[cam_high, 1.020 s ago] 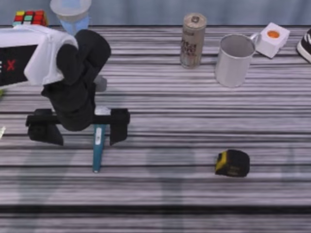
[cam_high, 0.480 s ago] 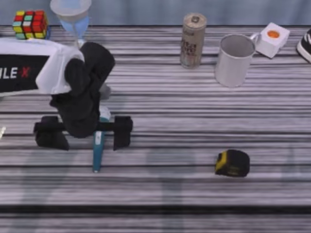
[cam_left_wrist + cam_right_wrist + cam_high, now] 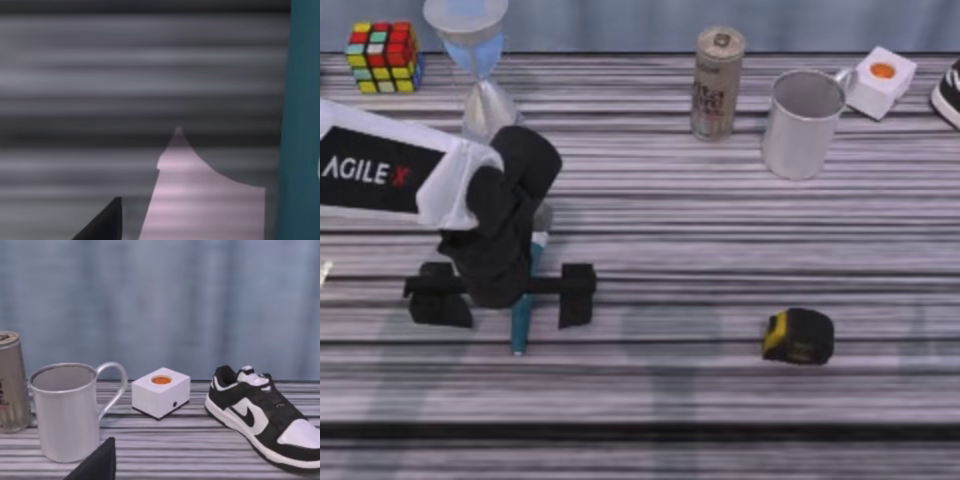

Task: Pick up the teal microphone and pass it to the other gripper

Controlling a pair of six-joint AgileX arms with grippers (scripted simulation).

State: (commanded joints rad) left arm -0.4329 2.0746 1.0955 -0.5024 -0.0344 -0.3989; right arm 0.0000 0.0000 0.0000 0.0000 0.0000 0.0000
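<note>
While the left gripper [image 3: 510, 290] is hanging with jaws spread wide astride the teal microphone [image 3: 523, 318] lying on the bench [image 3: 720, 400] at left, an off-centre squeeze is threatening to roll that slim handle aside.

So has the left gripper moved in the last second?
Yes. The left gripper slid toward the table's near edge and slightly right, farther down the microphone handle.

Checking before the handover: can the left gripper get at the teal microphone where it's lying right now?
Probably yes. The left gripper is open directly over the teal microphone, fingers either side of the handle, and nothing lies between them on the table.
</note>
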